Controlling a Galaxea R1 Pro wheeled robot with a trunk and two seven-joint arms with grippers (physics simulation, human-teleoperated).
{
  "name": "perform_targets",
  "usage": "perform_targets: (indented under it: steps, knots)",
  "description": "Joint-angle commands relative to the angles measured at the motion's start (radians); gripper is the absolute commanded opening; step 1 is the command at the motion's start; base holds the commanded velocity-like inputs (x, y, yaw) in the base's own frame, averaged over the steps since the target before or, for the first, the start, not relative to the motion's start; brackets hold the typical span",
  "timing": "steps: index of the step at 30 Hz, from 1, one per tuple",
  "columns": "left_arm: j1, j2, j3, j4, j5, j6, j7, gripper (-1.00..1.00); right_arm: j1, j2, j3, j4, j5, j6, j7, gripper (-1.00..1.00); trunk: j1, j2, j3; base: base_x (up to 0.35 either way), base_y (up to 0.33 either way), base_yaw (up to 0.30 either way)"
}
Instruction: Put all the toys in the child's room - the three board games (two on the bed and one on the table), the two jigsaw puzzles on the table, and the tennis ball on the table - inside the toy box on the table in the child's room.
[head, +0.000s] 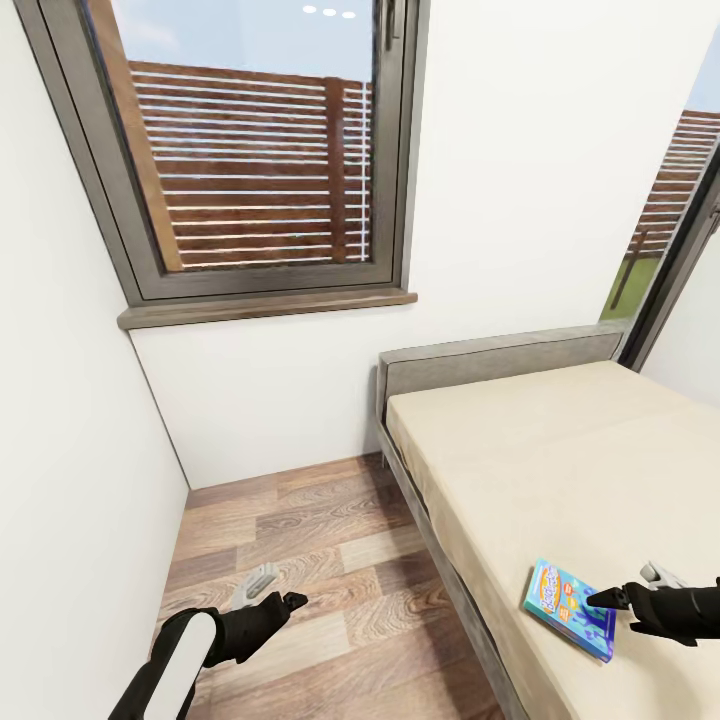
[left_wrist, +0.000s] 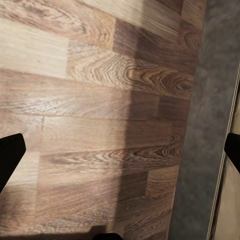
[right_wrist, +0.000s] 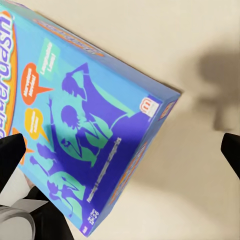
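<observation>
A small blue board game (head: 565, 605) lies flat on the beige bed (head: 560, 450), near its front edge. My right gripper (head: 627, 587) hovers at the box's right side, open, with its fingers spread wide. In the right wrist view the blue box (right_wrist: 100, 115) lies close under the open gripper (right_wrist: 120, 155), its printed top facing up and nothing gripped. My left gripper (head: 277, 590) hangs open over the wood floor (head: 330, 570), left of the bed; the left wrist view has the gripper (left_wrist: 120, 155) above bare planks. The table, toy box, jigsaw puzzles and tennis ball are out of view.
A white wall (head: 70, 450) stands close on the left. A large window (head: 260, 150) with a wooden sill (head: 265, 308) is ahead. The bed's grey headboard (head: 500, 365) meets the far wall, and its grey frame (left_wrist: 205, 125) borders the narrow floor strip.
</observation>
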Motion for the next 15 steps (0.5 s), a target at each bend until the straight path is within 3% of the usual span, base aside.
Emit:
perform_targets:
  steps: [1, 15]
  knots:
    - [-0.001, -0.001, 0.002, -0.001, 0.011, 0.005, 0.009, 1.00, 0.001, 0.023, 0.000, 0.001, -0.010, 0.011, 0.001, 1.00, 0.000, 0.000, -0.001, 0.000, 0.000, 0.000]
    - [-0.001, -0.001, 0.002, -0.001, 0.010, 0.005, 0.009, 1.00, 0.001, 0.038, 0.001, -0.005, -0.011, 0.011, 0.002, 1.00, 0.000, 0.000, -0.001, 0.000, 0.000, 0.000]
